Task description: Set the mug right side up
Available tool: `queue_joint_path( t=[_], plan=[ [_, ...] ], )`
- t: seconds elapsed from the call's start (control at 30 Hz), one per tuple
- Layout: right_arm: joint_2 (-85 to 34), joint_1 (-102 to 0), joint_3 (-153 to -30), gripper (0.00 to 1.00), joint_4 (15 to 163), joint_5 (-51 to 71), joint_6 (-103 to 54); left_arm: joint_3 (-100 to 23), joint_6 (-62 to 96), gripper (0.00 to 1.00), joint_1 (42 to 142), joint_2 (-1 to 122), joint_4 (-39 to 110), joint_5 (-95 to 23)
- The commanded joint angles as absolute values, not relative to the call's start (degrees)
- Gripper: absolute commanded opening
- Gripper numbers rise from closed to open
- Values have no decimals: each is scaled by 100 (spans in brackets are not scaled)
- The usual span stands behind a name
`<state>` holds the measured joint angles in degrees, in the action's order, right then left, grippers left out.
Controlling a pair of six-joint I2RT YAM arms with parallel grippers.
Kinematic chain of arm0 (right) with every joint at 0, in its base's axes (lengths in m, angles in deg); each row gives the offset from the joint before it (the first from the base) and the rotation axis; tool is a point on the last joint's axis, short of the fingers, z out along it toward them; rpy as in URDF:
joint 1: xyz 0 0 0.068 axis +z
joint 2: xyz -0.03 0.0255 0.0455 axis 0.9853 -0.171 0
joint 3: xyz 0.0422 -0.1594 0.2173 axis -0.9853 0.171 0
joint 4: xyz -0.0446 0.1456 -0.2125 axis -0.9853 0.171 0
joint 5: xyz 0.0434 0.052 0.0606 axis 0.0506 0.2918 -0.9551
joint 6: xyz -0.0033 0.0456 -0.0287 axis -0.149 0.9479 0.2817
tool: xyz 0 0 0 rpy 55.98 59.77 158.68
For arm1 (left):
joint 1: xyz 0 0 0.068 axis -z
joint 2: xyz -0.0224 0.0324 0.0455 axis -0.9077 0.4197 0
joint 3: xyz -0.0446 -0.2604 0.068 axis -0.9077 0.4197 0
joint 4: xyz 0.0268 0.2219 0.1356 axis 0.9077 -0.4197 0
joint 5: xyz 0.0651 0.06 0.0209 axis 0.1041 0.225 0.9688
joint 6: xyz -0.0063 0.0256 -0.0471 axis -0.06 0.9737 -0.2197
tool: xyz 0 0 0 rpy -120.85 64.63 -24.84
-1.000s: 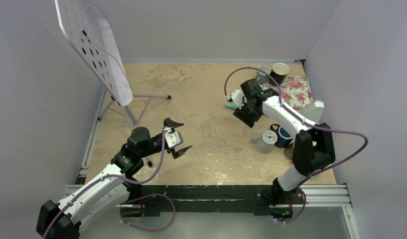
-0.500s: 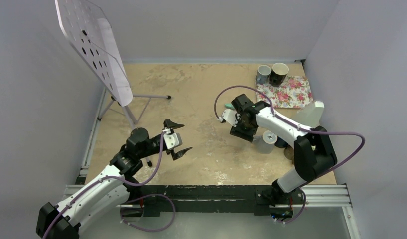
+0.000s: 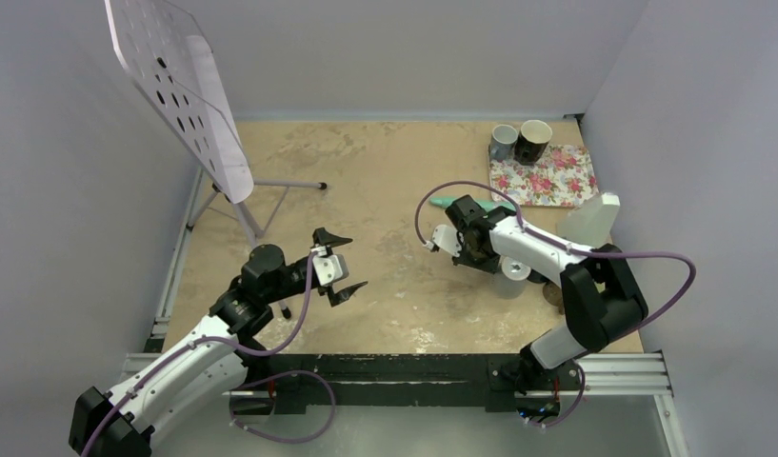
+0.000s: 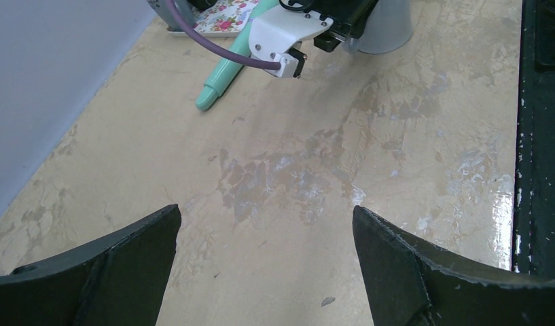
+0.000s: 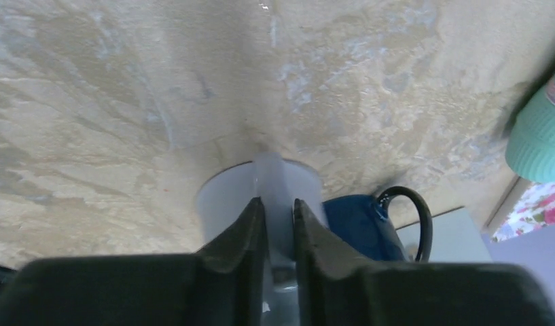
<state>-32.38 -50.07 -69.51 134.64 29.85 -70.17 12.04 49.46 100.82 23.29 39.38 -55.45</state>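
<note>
One second on, right claw (image 5: 278, 204) pinches mug (image 5: 223, 198) by handle (image 5: 269, 170)

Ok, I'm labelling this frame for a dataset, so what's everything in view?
grey mug: one, pale grey, upside down, right of centre
blue mug: one, dark blue, right beside it
far grey mug: one, grey, far right corner
dark mug: one, dark, beside that
floral mat: one, pink-flowered, far right
teal stick: one, teal, lying beyond the right arm
perforated board: one, white, on a tripod, far left
white item: one, right edge, unclear
table: one, tan
left end effector: one, black, open, empty
right end effector: one, black, shut on the grey mug's handle
</note>
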Motion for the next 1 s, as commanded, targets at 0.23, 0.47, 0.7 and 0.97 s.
queue_joint_path(
  t=[0.23,0.47,0.7,0.97],
  plan=[
    [-2955,-5009,-8272,0,13116,1911,-6762,986,3818,100,10089,2285,3936,-5062],
    [-1300,-5007,-8161,0,10779,-606,-5637,767,1961,97,10082,2379,4098,-5357],
    [-148,-5001,-6837,0,7295,-2015,-3403,457,2179,94,10084,2630,5203,-6586],
    [167,-4880,-6384,0,5837,-1995,-2358,5,2865,100,10088,3141,5981,-7242]
  ],
)
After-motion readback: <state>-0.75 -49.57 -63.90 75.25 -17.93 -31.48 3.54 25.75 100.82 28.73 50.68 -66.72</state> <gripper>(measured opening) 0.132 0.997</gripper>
